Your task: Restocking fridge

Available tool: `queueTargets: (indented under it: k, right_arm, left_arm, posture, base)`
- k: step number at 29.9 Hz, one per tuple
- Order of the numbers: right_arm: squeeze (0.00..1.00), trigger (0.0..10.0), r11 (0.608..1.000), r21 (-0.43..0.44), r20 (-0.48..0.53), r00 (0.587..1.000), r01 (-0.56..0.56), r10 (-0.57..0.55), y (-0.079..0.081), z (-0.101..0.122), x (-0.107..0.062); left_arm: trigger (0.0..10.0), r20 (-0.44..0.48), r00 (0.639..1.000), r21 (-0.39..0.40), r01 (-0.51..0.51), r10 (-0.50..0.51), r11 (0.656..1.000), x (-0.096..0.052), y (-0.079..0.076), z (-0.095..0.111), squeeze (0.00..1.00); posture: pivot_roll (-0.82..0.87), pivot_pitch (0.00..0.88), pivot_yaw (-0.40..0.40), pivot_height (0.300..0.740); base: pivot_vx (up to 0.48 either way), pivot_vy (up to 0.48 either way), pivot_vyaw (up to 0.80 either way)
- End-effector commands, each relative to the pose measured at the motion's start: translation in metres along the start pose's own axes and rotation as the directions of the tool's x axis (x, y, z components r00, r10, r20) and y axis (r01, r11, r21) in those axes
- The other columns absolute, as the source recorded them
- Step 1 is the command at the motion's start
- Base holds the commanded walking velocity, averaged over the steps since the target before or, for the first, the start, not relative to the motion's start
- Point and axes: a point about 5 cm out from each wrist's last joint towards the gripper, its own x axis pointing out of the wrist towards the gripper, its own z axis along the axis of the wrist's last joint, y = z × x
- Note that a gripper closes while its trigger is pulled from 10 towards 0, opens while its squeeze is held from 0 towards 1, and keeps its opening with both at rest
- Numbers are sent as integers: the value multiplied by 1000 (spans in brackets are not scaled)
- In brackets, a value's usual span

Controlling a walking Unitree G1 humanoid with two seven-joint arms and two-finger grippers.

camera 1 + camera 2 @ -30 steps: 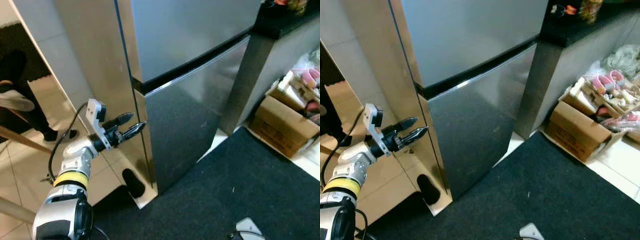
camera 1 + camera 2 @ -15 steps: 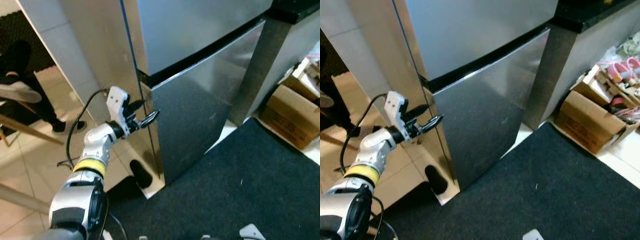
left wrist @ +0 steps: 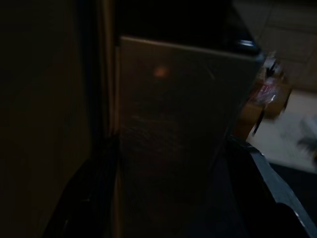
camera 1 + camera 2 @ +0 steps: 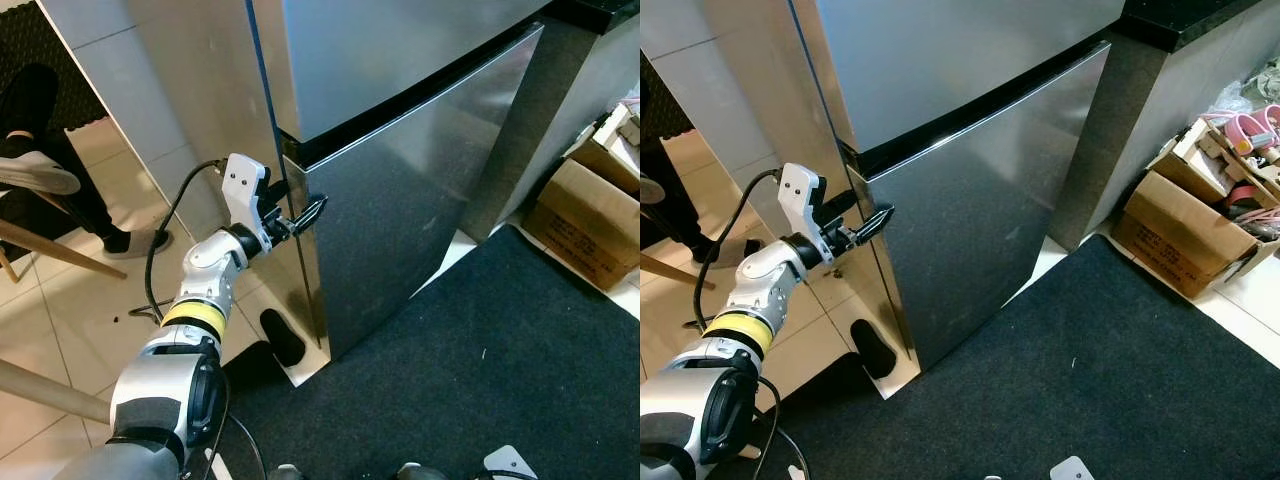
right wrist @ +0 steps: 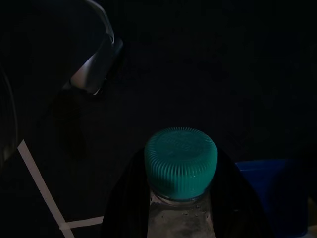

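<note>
We hook the spread left gripper round the lower fridge door edge and pull outward steadily, right gripper pinching the bottle upright

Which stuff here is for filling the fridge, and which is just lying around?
For the job:
fridge
left gripper, open at the lower door's edge
bottle with a green cap, held in the right gripper

Lying about:
cardboard box
black mat

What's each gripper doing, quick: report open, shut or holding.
Left gripper: open, fingers at the lower fridge door's left edge.
Right gripper: shut on a green-capped bottle.
</note>
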Motion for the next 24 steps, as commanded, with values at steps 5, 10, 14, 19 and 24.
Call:
queueTargets:
  k: [5, 10, 14, 19, 24]
  right_arm:
    - [0, 10000, 1000, 3, -7, 1000, -16, 16, 5, -4, 0]
    - [0, 10000, 1000, 6, -1, 1000, -15, 15, 5, -2, 0]
    - [0, 10000, 1000, 8, 4, 1000, -15, 15, 5, 1, 1]
    - [0, 10000, 1000, 15, 19, 1000, -16, 15, 6, 7, 2]
    - [0, 10000, 999, 36, 36, 999, -25, 24, 6, 10, 2]
  left_arm:
    - [10000, -7, 927, -25, 374, -374, 927, 14, -41, -4, 0]
    - [10000, -58, 857, -67, 508, -511, 859, 7, -61, -22, 0]
    - [10000, -73, 827, -97, 550, -557, 829, 2, -73, -34, 0]
    - [10000, -51, 784, -228, 594, -619, 771, -14, -113, -68, 0]
    - [10000, -42, 772, -336, 586, -634, 737, -29, -128, -87, 0]
  posture:
    - [-128, 163, 48, 740]
    - [-124, 157, 48, 740]
    - [-122, 152, 50, 740]
    - [-114, 140, 49, 740]
    - [-110, 134, 46, 740]
  base:
    - [0, 0, 0]
    - [0, 0, 0]
    - [0, 0, 0]
    - [0, 0, 0]
    - [0, 0, 0]
